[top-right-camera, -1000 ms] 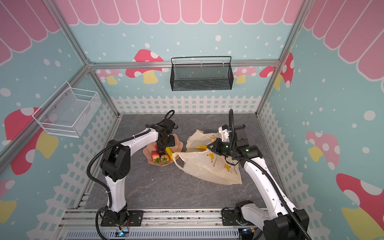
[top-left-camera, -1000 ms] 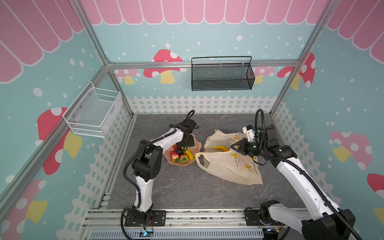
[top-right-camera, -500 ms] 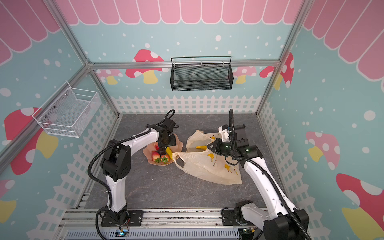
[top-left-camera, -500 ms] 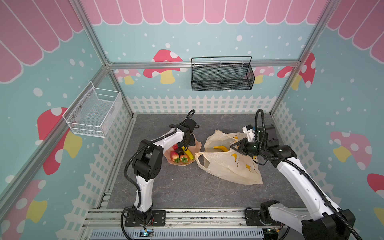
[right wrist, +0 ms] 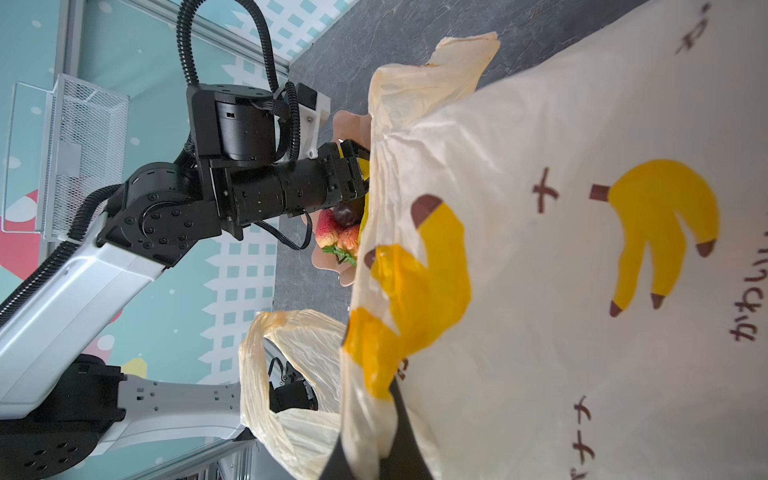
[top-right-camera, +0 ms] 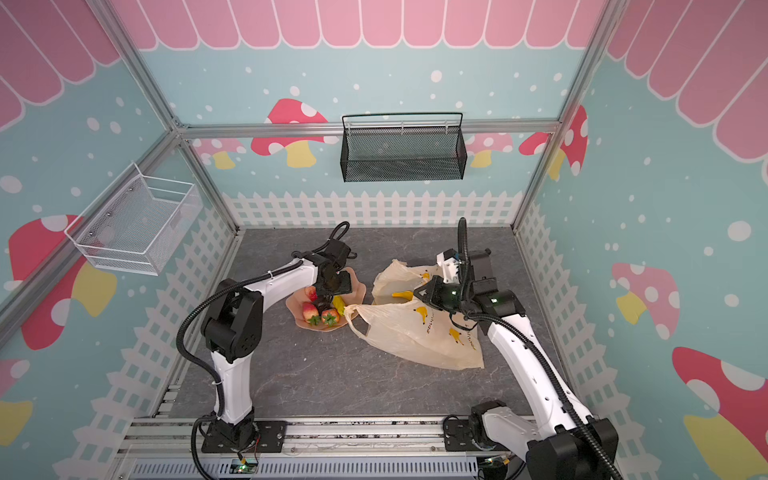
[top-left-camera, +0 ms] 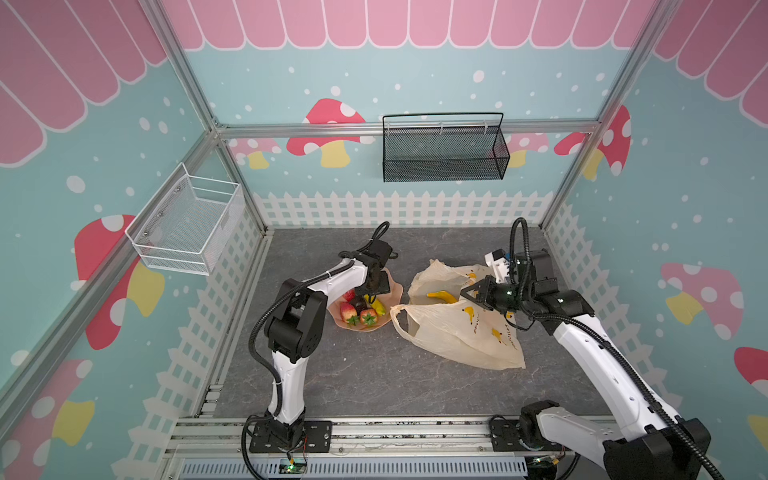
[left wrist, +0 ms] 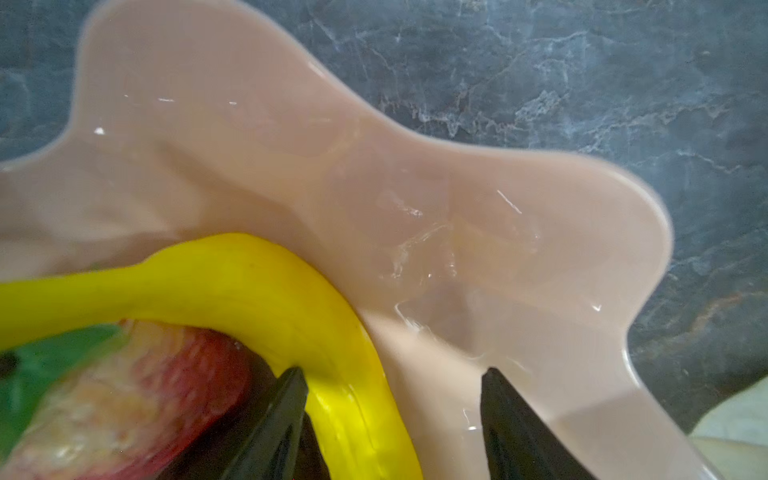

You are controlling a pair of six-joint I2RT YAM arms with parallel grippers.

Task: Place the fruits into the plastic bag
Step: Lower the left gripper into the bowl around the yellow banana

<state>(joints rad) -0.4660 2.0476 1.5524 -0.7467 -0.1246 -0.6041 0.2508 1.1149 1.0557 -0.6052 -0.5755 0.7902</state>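
Left pincer (left wrist: pixel 392 370) had sunk a touch lower into the peach dish (left wrist: pixel 291 145), jaws apart astride a yellow banana (left wrist: pixel 249 286) beside the strawberries (top-left-camera: pixel 347 311) — not yet gripped — while the right pincer (top-left-camera: pixel 468 291), clamped shut, held the plastic bag (top-left-camera: pixel 457 332) open, a second banana (top-left-camera: pixel 442 296) already inside.

strawberries (top-left-camera: pixel 347 311), banana (top-left-camera: pixel 378 306), dark piece (top-left-camera: pixel 360 302): heaped, frame centre | second banana (top-left-camera: pixel 441 296): in bag opening | plastic bag (top-left-camera: pixel 457 338): cream, crinkled, lying right of centre
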